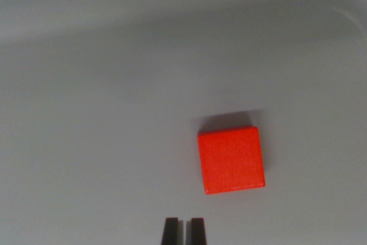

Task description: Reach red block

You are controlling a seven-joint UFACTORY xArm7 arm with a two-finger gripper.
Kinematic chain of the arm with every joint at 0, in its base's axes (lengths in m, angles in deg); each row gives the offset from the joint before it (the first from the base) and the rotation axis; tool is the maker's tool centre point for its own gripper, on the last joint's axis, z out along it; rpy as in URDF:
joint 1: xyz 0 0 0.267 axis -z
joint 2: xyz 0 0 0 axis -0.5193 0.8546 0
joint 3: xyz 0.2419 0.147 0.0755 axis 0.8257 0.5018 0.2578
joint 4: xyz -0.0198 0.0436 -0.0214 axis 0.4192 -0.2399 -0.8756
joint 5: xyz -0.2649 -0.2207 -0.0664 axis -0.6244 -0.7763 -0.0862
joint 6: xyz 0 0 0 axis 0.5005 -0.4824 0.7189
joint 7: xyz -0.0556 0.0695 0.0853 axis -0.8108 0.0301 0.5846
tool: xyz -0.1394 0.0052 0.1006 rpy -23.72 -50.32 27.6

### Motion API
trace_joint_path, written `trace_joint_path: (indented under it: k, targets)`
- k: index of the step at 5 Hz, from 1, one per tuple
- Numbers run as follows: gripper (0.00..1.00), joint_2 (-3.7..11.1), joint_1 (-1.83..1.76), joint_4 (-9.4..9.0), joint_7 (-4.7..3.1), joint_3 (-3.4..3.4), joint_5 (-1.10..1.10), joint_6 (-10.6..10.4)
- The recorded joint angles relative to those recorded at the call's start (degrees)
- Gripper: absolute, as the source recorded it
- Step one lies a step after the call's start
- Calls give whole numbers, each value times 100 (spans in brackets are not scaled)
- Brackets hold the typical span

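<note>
Wrist view looks straight down on a pale grey table (97, 142), which fills the whole picture. Surface is plain and smooth, with soft darker bands of shadow curving across the upper part and a lighter streak near the upper right corner.

Red block (231, 159) lies flat on the table, a little to the wrist view's right of centre and in the lower half. Its top face shows as a near square, bright orange-red, turned slightly off the picture's edges. A dark shadow sits along its far edge, toward the top of the picture.

Jaws (183, 232) come in at the bottom edge, just left of the block's left side. Only two dark tips show, standing side by side with a thin sliver of table between them, so they are nearly together and hold nothing. Tips are apart from the block, with bare table between; the block sits above and to the wrist view's right of them.
</note>
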Motion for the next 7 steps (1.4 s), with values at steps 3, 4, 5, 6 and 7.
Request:
trace_joint_path:
  k: [3, 4, 5, 6, 7]
  targets:
    - [0, 422, 53, -112, 33, -50, 4, -482]
    - [0, 422, 53, -112, 33, -50, 4, -482]
    - [0, 601, 76, -160, 48, -72, 6, -686]
    - [0, 601, 76, -160, 48, -72, 6, -686]
    - [0, 764, 96, -203, 61, -91, 8, -872]
